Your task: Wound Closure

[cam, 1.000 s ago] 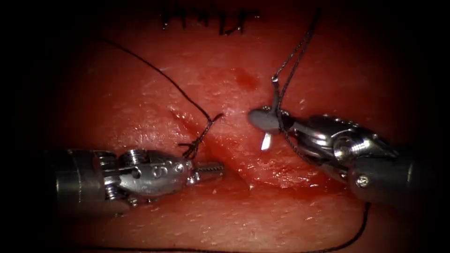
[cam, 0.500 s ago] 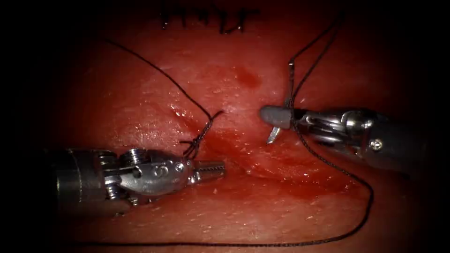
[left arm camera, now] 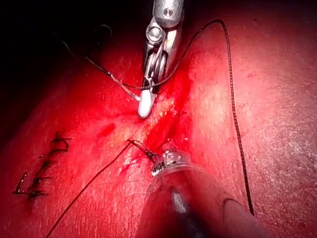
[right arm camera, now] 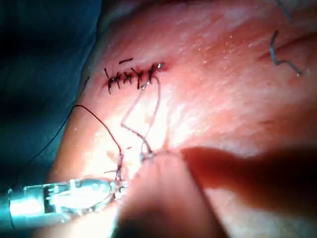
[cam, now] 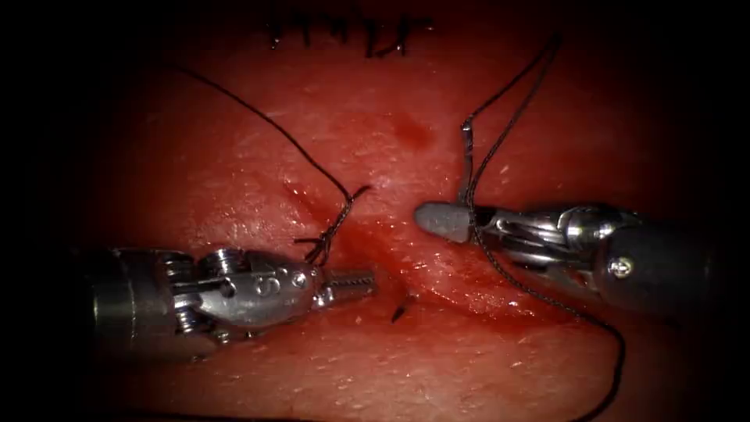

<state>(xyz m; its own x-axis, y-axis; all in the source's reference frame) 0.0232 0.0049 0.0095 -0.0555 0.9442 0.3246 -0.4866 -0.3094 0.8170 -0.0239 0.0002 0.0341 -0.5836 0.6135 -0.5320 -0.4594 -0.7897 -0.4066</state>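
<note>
Open tissue (cam: 328, 117) lies between the two tool tips, which stand well apart on either side of the cut (cam: 375, 250). The cut runs obliquely from upper left to lower right in the endoscope view. The margins of that view fall into darkness, and both shafts fade out there. A row of finished stitches (cam: 344, 31) sits at the far edge, partly cut off. The right tool (cam: 441, 221), on the right of the cut, is clenched on the needle (cam: 466, 168). The needle's visible length stands nearly upright above the jaws, with its long axis running up and down. The thread (cam: 512, 101) joins it at the upper end, so the grip is toward the tail half. The part below the jaws is hidden, and the needle has passed into the tissue. A small dark sliver (cam: 400, 310) shows at the cut's lower edge; its nature cannot be made out. From the needle the thread rises, doubles back past the right tool and runs off the lower edge. The left tool (cam: 351, 280) lies level on the left of the cut, pointing right, with its jaws closed together and nothing seen between them. A twisted strand (cam: 336, 227) descends to the base of its jaws, where the contact is hidden.
</note>
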